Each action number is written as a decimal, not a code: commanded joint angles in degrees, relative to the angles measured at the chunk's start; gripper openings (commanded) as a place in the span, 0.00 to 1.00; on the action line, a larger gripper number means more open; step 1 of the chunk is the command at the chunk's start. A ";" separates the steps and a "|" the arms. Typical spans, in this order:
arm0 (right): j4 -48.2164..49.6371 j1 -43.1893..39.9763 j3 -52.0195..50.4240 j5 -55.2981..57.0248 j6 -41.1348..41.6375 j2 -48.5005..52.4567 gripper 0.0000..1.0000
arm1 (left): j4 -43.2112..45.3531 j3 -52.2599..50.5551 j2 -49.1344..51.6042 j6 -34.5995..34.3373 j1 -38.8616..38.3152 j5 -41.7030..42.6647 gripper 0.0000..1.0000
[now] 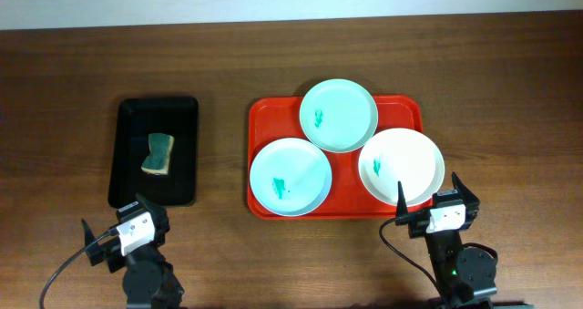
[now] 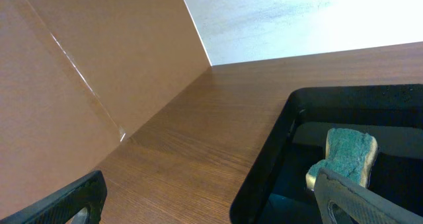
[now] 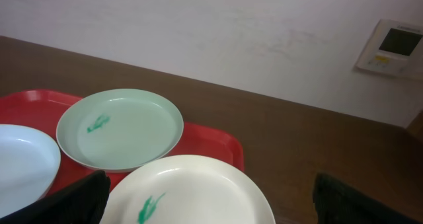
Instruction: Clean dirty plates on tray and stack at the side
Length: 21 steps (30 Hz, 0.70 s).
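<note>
3 smeared plates lie on the tray; sponge left of it. Left gripper and right gripper jaws spread.

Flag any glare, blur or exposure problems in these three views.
Overhead: evenly lit and sharp; the smear on the pale green round plastic plate reads clearly. Left wrist: the upper-right wall is blown out to white, the left pincer is blurred, the green sponge in the black plastic tray stays legible. Right wrist: the right pincer is dark and blurred; no glare.
</note>
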 commanded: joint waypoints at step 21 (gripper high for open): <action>-0.28 -0.15 -0.31 1.38 0.02 -0.11 0.98 | -0.13 -0.17 0.28 -10.84 -0.22 32.00 0.99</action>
